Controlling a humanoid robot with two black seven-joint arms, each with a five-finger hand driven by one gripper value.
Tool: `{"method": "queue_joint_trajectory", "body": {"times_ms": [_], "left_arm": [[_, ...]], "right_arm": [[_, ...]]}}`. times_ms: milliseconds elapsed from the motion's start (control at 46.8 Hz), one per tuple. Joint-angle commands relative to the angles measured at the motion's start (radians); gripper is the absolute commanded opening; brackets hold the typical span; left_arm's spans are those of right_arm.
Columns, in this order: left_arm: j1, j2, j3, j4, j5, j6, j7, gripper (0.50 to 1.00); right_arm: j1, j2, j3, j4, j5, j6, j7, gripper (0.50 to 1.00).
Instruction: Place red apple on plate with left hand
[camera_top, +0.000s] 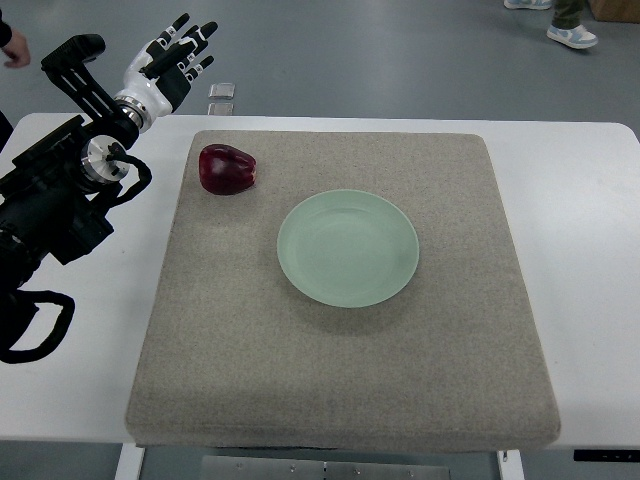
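A white tabletop (580, 250) carries the scene, its surface showing bare along the left and right sides. A thick square grey mat (350, 370) lies directly on it, covering most of the middle. The mat's near edge reaches the tabletop's front edge, and its corners are rounded.

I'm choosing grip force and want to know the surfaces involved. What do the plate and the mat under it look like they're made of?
The round pale green plate looks like glazed ceramic or melamine: a smooth, even surface with a faint sheen; which of the two can't be told. The square grey-beige mat looks like felt or woven fabric: matte, speckled, with soft rounded edges.
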Motion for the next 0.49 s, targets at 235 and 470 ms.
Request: {"method": "queue_joint_trajectory", "body": {"times_ms": [235, 470], "left_arm": [[-0.003, 0.015, 0.073, -0.002, 0.011, -0.011, 0.002, 0.996], [-0.023, 0.031, 0.226, -0.011, 0.021, -0.014, 0.003, 0.996]], "right_arm": [[0.0, 0.0, 0.0, 0.0, 0.0, 0.001, 0.0, 0.964], [0.0, 0.0, 0.0, 0.0, 0.0, 0.001, 0.0, 0.964]]}}
